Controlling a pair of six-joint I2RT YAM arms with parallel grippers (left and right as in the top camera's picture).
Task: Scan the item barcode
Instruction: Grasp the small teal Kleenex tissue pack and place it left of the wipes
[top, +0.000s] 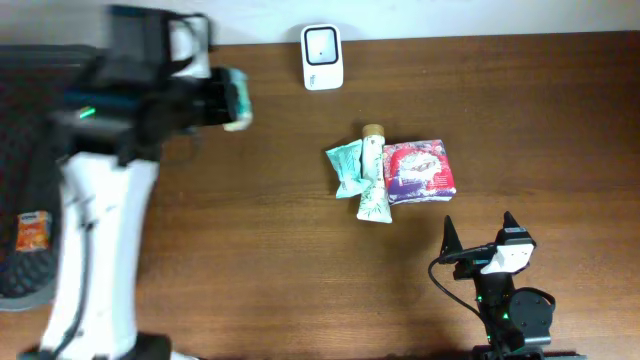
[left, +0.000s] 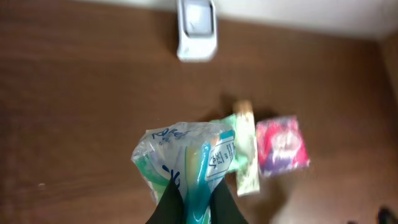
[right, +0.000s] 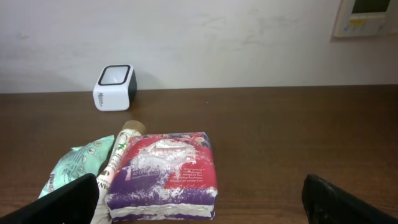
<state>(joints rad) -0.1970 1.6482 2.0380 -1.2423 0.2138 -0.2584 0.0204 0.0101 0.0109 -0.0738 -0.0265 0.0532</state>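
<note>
My left gripper (left: 196, 200) is shut on a clear packet with teal and blue print (left: 186, 155), held up above the table. Overhead, that packet (top: 236, 100) hangs at the end of the left arm, left of the white barcode scanner (top: 322, 57). The scanner (left: 197, 30) stands at the table's far edge, ahead of the packet. No barcode can be made out on the blurred packet. My right gripper (top: 480, 233) is open near the front edge, with nothing between its fingers. It faces a small pile of items.
The pile holds a red and purple pack (top: 419, 170), a pale tube (top: 373, 175) and a green packet (top: 345, 168). A dark bin (top: 22, 150) at the left holds an orange packet (top: 33, 232). A wall panel (right: 367, 15) shows at upper right.
</note>
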